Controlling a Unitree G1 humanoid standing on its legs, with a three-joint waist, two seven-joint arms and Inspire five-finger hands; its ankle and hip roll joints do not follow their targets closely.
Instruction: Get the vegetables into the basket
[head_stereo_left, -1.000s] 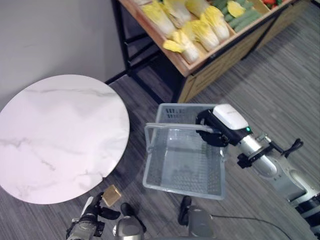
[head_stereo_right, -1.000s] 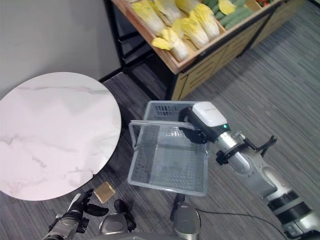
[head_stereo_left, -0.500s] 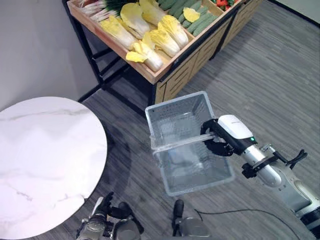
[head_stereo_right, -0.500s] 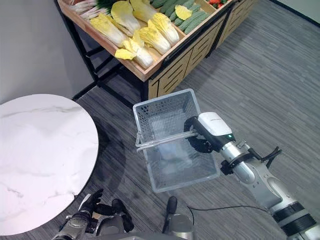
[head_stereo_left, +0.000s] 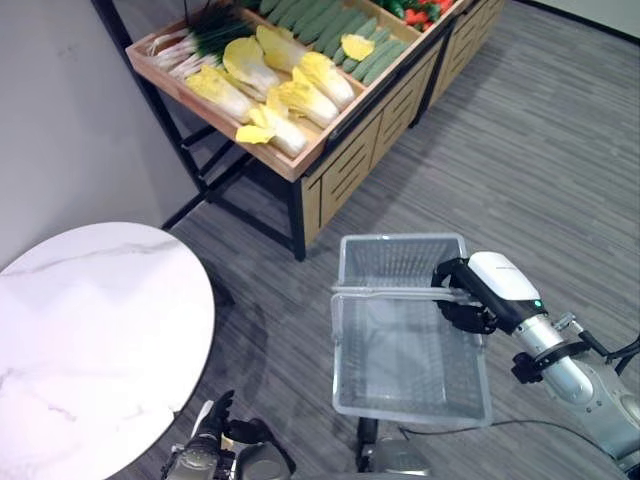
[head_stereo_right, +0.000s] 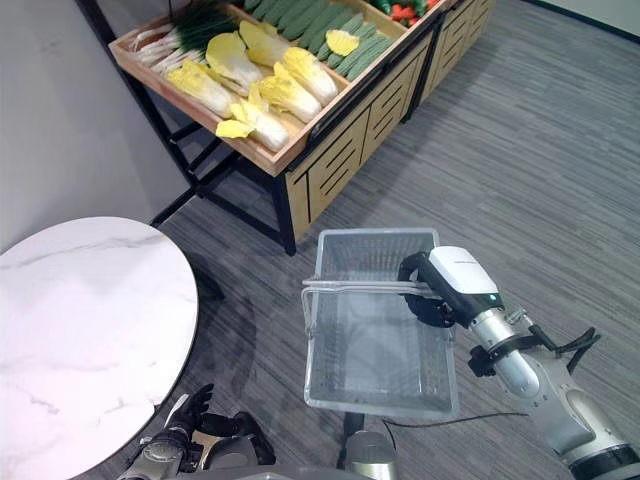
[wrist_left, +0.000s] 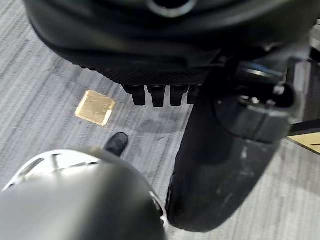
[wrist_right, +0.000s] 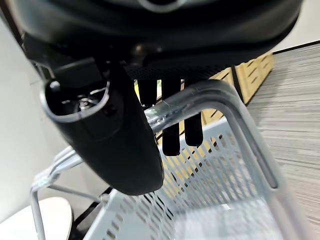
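- right hand (head_stereo_right: 437, 290): dark fingers, chunky white cover over the back of it
- forearm behind it is silver-grey, rounded, with a black clamp-like collar at the wrist
- left hand (wrist_left: 160, 75): black, textured mesh-looking palm, short stubby fingertips in a row

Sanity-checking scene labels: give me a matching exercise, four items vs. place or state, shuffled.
Items:
1. basket
2. right hand
3. cabbages
4. round table

Places or states:
A. on the wooden shelf
B. curled round the basket handle
C. marble-look top, at the robot's left
D. empty, hanging from its handle

Pairs: 1-D, 2-B, 3-A, 4-C
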